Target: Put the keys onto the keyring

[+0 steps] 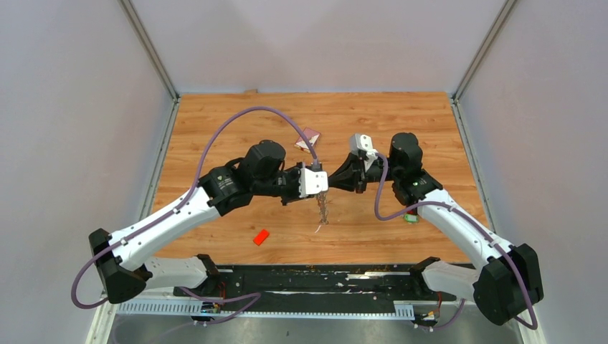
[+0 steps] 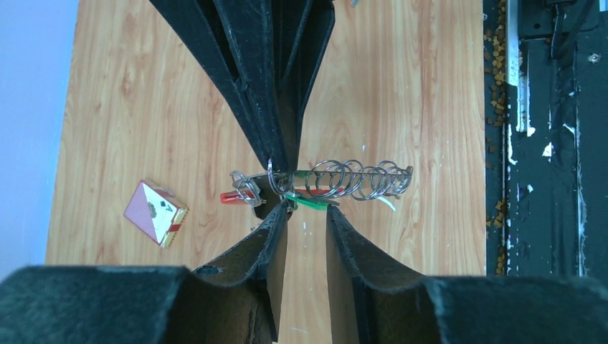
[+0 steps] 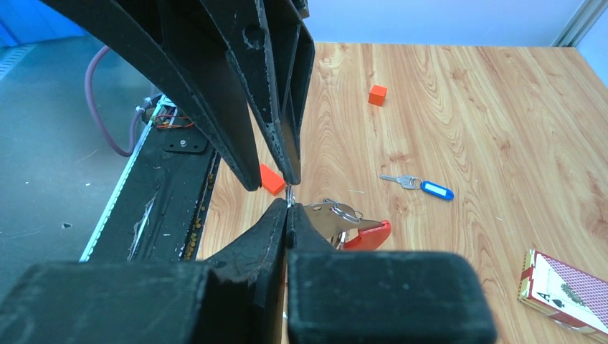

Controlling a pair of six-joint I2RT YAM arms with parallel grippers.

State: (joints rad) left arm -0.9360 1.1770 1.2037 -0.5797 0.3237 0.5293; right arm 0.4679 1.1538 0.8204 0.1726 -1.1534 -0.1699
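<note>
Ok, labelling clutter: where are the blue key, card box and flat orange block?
blue key [image 3: 437, 190], right wrist view, on its tag.
card box [image 2: 154, 212], left wrist view, top face.
flat orange block [image 1: 261, 237], top view, centre.

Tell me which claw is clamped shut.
The right claw, fingers pressed together on the keyring; the left claw shows a gap between its fingers.

The left arm [image 1: 172, 215] and right arm [image 1: 459, 226] match — white shells on the long links, black housings at the joints, a purple cable [image 1: 257, 108] looping along each. The left hand [image 2: 307, 211] and right hand [image 3: 288, 211] have matte black tapering fingers [image 2: 358, 265], with white blocks [image 1: 313, 181] at the wrists.
</note>
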